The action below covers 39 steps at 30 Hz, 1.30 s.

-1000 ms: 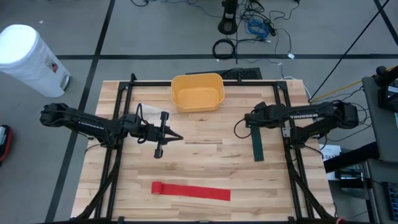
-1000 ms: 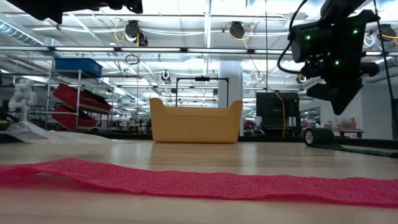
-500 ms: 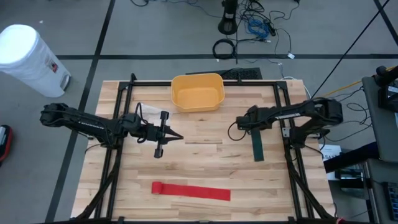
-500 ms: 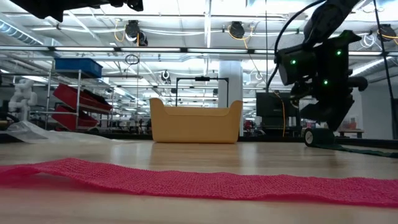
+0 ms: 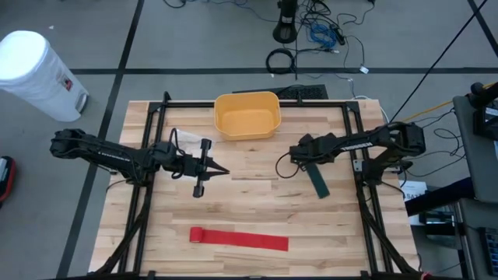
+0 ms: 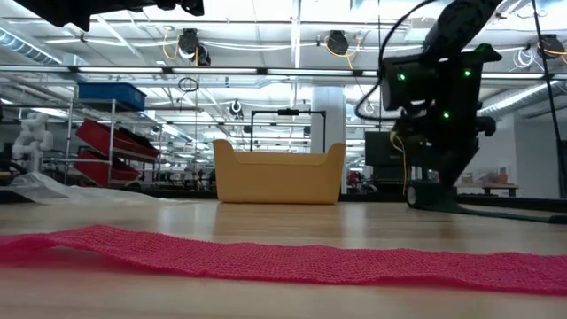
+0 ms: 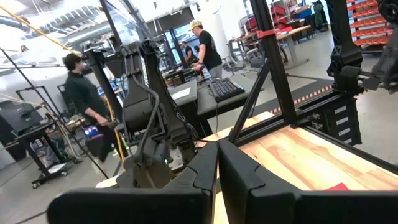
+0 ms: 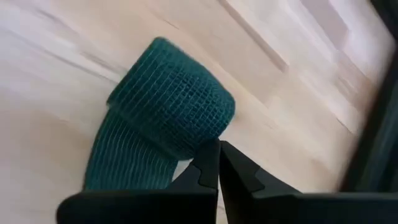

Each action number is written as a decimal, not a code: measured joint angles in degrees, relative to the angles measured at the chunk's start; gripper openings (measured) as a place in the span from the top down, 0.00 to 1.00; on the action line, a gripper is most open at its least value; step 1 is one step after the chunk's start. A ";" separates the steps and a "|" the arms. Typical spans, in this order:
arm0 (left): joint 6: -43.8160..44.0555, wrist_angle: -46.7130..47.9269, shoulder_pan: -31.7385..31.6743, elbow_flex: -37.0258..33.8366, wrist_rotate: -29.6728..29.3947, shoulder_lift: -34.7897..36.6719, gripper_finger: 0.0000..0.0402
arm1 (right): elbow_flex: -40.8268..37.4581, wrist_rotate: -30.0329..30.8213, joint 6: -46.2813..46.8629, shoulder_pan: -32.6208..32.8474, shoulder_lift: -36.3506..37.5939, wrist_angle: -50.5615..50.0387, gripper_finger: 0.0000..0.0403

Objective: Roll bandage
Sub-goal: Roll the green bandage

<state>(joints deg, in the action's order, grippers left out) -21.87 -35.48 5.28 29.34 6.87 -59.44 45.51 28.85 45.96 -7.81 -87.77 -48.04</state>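
Two pincers show, both clenched on nothing. The right gripper [image 8: 217,163] sits at about three o'clock on the table [image 5: 257,198], its closed tips nudging the rolled end of the green bandage [image 8: 168,118]. The left gripper [image 5: 220,172] waits near nine o'clock, toward the centre, idle.

The step in hand looks like rolling, though the tips now push the roll sideways, to the left. The next move likely calls for a steady push down the tail, keeping the roll square so it winds evenly.

The green bandage is a mesh strip, partly wound into a snug cylinder, its loose tail lying slanted. A red bandage [image 5: 239,239] lies unrolled at six o'clock; a yellow bin [image 5: 247,115] stands at twelve.
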 joint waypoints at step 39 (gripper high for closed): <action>0.11 3.03 4.72 0.00 -0.04 -0.04 0.94 | 0.67 8.94 -41.86 7.90 0.13 9.77 0.51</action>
<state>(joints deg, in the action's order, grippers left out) -21.76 -32.46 10.00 29.34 6.83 -59.48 46.17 37.79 4.10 0.09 -87.64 -38.28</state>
